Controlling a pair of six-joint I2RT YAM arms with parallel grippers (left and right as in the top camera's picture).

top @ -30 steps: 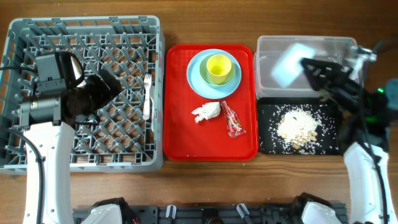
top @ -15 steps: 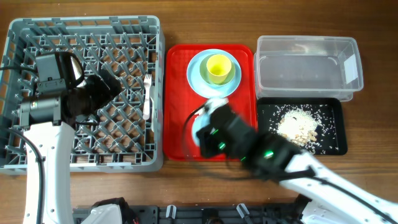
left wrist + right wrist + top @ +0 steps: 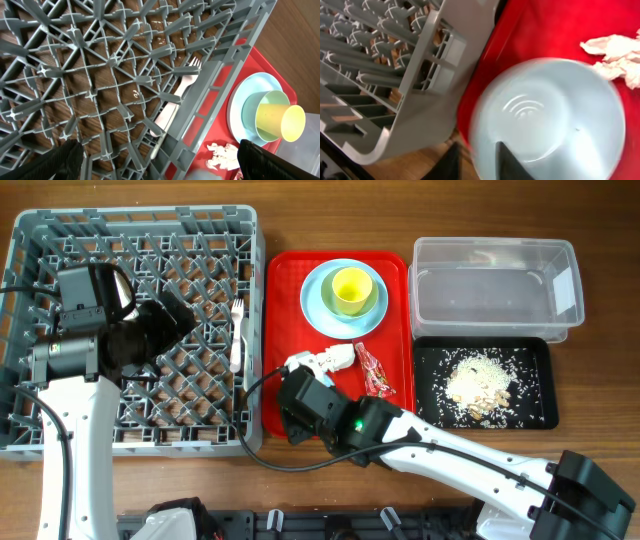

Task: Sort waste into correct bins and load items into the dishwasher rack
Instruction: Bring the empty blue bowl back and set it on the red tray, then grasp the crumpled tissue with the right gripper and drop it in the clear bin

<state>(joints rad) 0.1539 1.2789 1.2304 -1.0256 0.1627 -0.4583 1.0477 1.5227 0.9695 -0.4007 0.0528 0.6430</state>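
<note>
My right gripper [image 3: 477, 150] is opening on the rim of the white bowl [image 3: 555, 115], one finger inside and one outside. It is letting go of the bowl at the left edge of the red tray [image 3: 290, 280], beside the grey dishwasher rack [image 3: 60, 435]; in the overhead view the right gripper [image 3: 298, 405] hides the bowl. My left gripper [image 3: 180, 315] hangs open and empty over the rack. A white fork [image 3: 237, 330] lies in the rack. The yellow-green cup [image 3: 352, 288] stands on the blue plate [image 3: 320, 305]. The napkin [image 3: 335, 358] and red wrapper [image 3: 375, 372] lie on the red tray.
The clear tub [image 3: 495, 280] stands at the back right, with the black tray [image 3: 430, 410] in front of it holding whitish food scraps [image 3: 478, 380]. The rack wall [image 3: 445, 75] is close to the left of the bowl.
My right arm has swept with the bowl from over the clear tub, left across the red tray, to its lower left corner by the rack. The left arm has not moved.
</note>
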